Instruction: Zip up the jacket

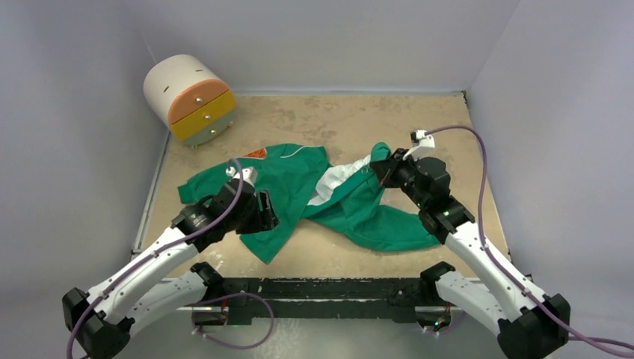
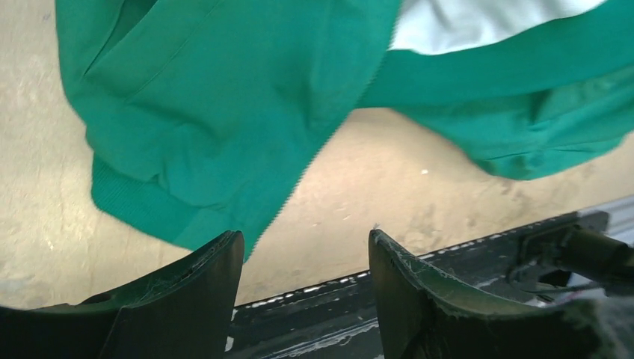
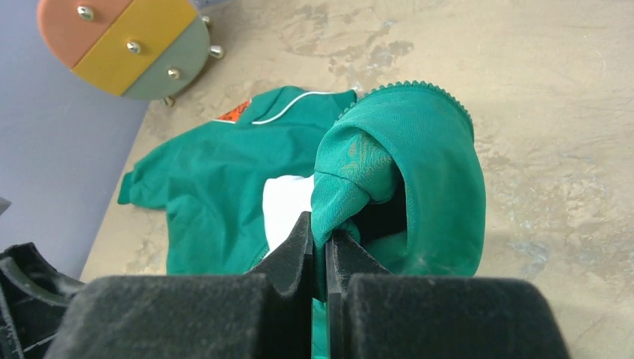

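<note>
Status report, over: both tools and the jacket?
Left tool open, empty. Right tool shut on jacket fabric. Jacket unzipped, lining showing. Drawer box stands apart.

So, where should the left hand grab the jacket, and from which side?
Take the jacket at the bottom of its toothed zipper edge, where it meets the ribbed hem. That corner lies flat on the table just ahead of the open left hand, so probably come in low from the near table edge.
</note>
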Controlling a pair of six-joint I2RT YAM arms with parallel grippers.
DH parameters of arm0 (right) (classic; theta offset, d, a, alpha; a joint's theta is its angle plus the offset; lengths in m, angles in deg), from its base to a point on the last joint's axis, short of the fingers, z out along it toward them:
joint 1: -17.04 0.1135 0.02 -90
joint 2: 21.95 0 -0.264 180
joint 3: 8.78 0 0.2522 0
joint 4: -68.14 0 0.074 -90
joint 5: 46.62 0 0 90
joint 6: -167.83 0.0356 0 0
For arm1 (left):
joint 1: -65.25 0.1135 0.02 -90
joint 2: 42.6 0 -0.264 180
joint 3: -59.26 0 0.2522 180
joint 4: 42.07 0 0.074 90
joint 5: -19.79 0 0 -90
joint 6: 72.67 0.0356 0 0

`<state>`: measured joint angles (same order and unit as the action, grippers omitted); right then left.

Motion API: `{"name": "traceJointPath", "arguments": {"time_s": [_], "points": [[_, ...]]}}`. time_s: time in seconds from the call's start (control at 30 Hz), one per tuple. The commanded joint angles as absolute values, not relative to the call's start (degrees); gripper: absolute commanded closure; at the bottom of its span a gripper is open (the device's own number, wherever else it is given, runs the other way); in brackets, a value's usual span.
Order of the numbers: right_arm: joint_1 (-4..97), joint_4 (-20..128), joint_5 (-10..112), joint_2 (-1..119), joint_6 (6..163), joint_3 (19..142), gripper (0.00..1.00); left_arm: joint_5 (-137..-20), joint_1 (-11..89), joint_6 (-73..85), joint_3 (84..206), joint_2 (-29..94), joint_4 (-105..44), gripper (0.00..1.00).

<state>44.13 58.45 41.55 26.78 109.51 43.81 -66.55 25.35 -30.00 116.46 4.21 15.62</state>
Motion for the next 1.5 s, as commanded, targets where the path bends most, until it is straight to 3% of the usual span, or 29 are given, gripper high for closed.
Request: {"name": "traceJointPath", "arguments": {"time_s": [0.0,0.37,0.73,1.2,1.47], "points": [[38.92,61.58,46.77,27.71,107.1,44.81,1.0,-64.2,25.32,-33.15,113.44,4.89,16.54,0.38],[33.3,66.7,54.37,29.25,109.37,42.67,1.0,-68.4,25.34,-42.77,103.33,1.28,16.83,0.34],[33.3,68.56,57.7,27.25,111.6,39.86,1.0,-74.29,25.05,-43.55,100.51,8.84,6.5,0.33],[33.3,71.04,58.85,26.71,112.44,38.23,1.0,-65.22,24.02,-51.88,96.82,5.22,11.51,0.33],[33.24,72.75,59.96,26.81,112.85,37.53,1.0,-59.52,23.87,-56.74,91.84,4.82,4.68,0.34]]}}
